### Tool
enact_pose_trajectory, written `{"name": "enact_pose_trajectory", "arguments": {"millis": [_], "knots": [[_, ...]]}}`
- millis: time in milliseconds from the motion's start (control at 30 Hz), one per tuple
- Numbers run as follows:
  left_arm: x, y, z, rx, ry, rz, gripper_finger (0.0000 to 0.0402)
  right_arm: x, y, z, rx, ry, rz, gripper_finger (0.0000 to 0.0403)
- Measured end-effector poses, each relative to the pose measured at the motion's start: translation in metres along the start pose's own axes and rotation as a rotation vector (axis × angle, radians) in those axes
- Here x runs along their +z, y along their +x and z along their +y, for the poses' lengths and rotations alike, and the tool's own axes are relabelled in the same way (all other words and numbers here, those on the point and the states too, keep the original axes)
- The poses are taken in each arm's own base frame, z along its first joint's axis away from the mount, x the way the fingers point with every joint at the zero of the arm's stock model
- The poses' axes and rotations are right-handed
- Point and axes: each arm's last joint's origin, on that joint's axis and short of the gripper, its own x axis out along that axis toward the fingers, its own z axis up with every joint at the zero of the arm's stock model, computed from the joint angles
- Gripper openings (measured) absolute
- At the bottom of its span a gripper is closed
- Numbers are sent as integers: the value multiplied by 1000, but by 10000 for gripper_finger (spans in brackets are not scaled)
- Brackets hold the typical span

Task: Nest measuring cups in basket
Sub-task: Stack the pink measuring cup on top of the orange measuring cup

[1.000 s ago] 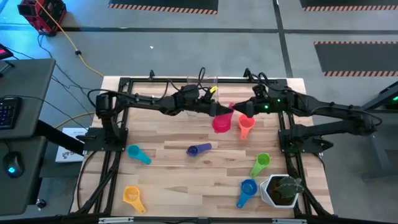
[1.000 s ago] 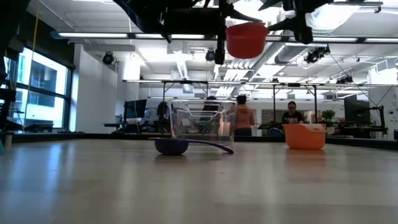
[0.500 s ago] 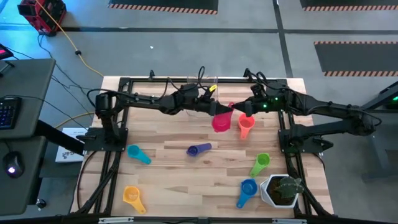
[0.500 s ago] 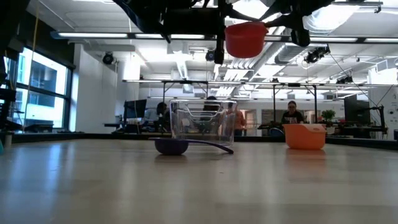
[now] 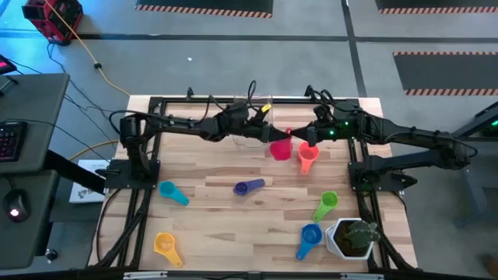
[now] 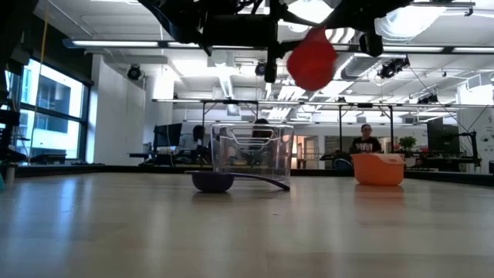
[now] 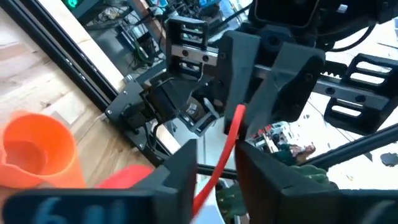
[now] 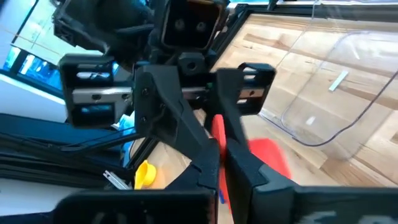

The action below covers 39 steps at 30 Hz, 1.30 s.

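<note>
The pink measuring cup (image 5: 280, 149) hangs in the air between my two grippers, in front of the clear basket (image 5: 253, 118). My right gripper (image 8: 219, 155) is shut on its handle. My left gripper (image 7: 217, 155) is open, its fingers on either side of the same handle. The bowl (image 6: 312, 58) is tipped and blurred. On the table lie the orange cup (image 5: 307, 157), purple cup (image 5: 249, 187), teal cup (image 5: 173, 192), green cup (image 5: 327, 204), blue cup (image 5: 310, 236) and yellow cup (image 5: 166, 245). My right gripper pinches the pink cup's flat handle (image 8: 217, 127) between its two fingers, near the handle's free end (image 7: 239, 115). The fingers come about level from the table's right. The cup is lifted clear of the table, and its bowl hangs tipped below the handle. My left gripper's open fingers (image 7: 183, 165) flank the handle; whether one touches it I cannot tell.
A white pot with a green plant (image 5: 354, 237) stands at the near right corner. The basket (image 6: 251, 150) stands at the far edge, just behind both grippers. Bare wood lies in the middle of the table between the scattered cups. People show in the room beyond.
My right gripper's fingers have shut on the pink cup's handle. The cup, upright and level a second ago, has tipped, its bowl swinging down and a little toward the right. Both arms have kept their places.
</note>
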Motion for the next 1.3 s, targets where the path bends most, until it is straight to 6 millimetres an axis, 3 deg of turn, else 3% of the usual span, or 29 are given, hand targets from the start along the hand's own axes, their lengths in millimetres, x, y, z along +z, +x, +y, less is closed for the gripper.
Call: {"name": "enact_pose_trajectory", "arguments": {"millis": [233,533,733,967,1100,1300], "knots": [[31,-20,5,-57,14,17,186,-4,-10,-8,-62,11,52,1],[73,-62,-16,-126,127,-36,195,-14,-53,-23,-194,32,104,0],[54,-102,-24,-30,209,-160,194,-31,-79,-35,-243,48,112,0],[17,-140,-22,15,152,-288,194,-63,-70,-73,-104,190,-90,0],[9,-150,-26,12,142,-337,194,-72,-68,-87,-28,244,-292,0],[7,-150,-28,7,136,-339,194,-92,-62,-112,-44,328,-339,0]]}}
